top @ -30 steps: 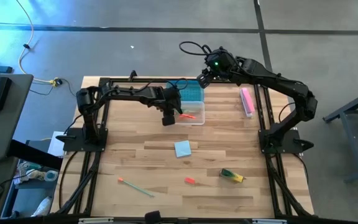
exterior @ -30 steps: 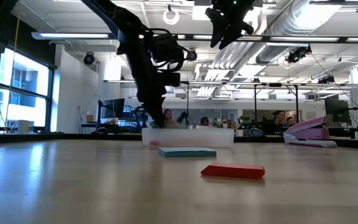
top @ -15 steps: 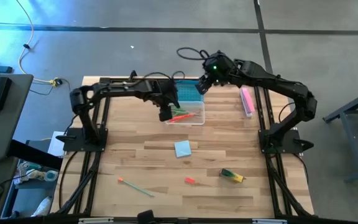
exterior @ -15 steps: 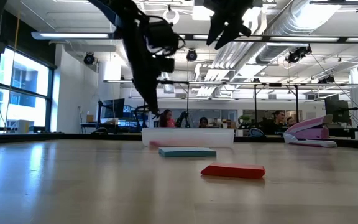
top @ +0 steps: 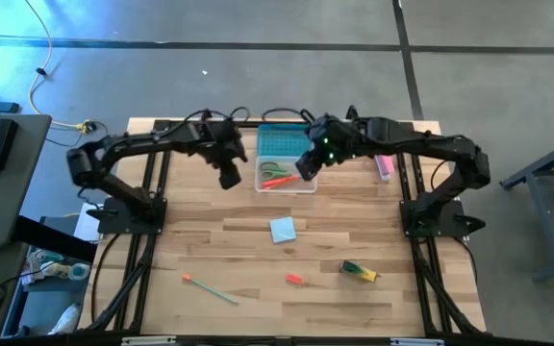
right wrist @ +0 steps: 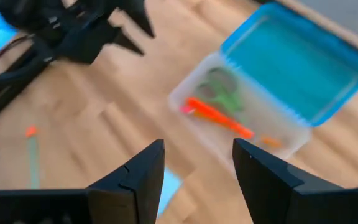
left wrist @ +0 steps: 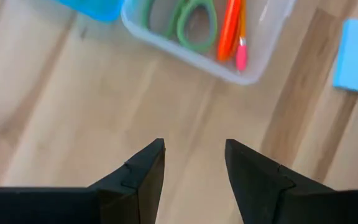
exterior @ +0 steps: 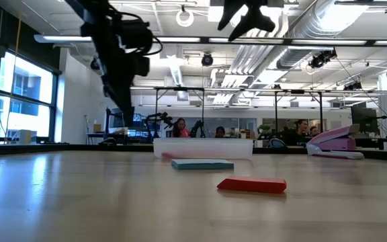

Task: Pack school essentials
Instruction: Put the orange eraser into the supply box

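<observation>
My left gripper hangs spread and empty at upper centre-left, just left of the box holding scissors and pen, while my right gripper, spread too, hovers over it.
</observation>
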`<action>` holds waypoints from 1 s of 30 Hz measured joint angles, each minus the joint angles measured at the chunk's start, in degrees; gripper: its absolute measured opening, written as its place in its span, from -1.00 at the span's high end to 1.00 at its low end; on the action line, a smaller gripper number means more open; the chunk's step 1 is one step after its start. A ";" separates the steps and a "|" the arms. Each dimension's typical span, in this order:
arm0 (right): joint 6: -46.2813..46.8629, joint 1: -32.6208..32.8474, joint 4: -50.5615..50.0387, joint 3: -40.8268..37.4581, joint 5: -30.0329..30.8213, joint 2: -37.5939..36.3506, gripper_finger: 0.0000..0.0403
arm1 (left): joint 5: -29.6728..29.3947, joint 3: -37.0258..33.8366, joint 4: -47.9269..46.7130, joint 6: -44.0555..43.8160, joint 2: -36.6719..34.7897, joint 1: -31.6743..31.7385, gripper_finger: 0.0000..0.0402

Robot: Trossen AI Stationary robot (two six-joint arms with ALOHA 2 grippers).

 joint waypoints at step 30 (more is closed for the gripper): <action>-5.58 29.72 5.36 -0.28 -2.62 18.44 0.09 | -4.39 -9.98 -2.94 -8.65 -15.02 -6.11 0.22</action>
